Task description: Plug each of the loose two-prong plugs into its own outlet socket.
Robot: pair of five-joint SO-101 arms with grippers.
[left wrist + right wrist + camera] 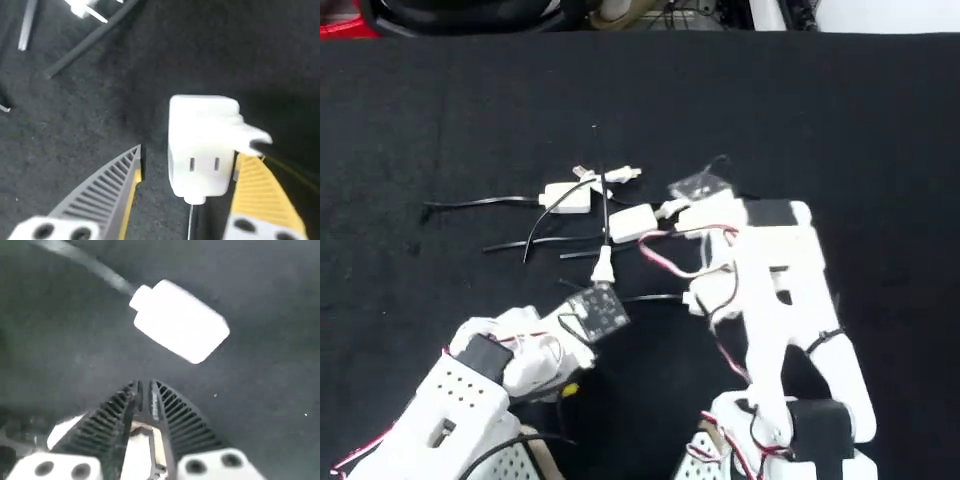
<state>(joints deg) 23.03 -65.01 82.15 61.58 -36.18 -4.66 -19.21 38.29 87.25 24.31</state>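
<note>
Currently, the white socket block (632, 222) on the black table (840, 100) serves as reference. Right gripper (145, 386): fingers pressed together, nothing visible between the tips, which stop just short of the block. Left gripper (192, 155): fingers spread wide around a second white socket (202, 145), slots showing, yellow finger (255, 185) just beside it; this gripper lies on the arms' side of the block. A loose two-prong plug (620, 175) lies beyond the block
</note>
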